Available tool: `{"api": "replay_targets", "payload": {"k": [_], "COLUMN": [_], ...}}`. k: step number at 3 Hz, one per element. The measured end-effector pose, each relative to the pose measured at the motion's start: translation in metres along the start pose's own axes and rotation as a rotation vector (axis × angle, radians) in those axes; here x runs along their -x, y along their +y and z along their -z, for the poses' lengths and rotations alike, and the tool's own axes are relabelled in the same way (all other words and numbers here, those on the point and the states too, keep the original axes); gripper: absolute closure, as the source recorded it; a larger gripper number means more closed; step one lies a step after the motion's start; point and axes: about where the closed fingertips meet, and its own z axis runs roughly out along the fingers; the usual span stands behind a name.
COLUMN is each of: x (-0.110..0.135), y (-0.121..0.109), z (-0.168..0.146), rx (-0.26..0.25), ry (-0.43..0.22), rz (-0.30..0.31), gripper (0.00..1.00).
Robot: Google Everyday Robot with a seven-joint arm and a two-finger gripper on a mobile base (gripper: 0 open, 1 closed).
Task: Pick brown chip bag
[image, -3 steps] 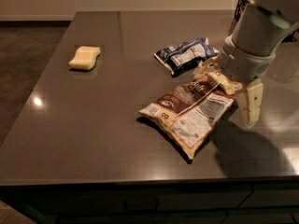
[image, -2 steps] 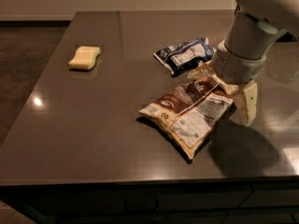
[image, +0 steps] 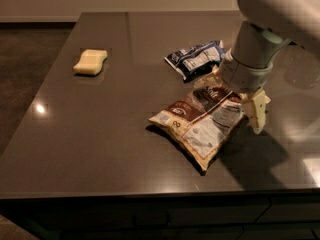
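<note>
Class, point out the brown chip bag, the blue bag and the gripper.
brown chip bag (image: 206,130): camera view, white label panel.
blue bag (image: 196,58): camera view, middle of its front.
gripper (image: 231,105): camera view, midway between fingertips, over the brown bag's top end.

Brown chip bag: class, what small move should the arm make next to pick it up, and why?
Probably close the end effector on the bag. Its fingers stand apart, one beside the bag's right edge, the other near its far end, so the bag's far corner sits between them. The bag lies flat on the table, not yet gripped.
</note>
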Motion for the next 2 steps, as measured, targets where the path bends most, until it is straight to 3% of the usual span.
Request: {"api": "replay_targets", "payload": {"k": [1,2], "x": [0.0018,0.0014], "y": [-0.0087,-0.0161], "z": [-0.0105,-0.018], "rx": [0.017,0.038], "ry": [0.011,0.019], "rz": [-0.007,-0.046], "gripper": [0.0,0.18]}}
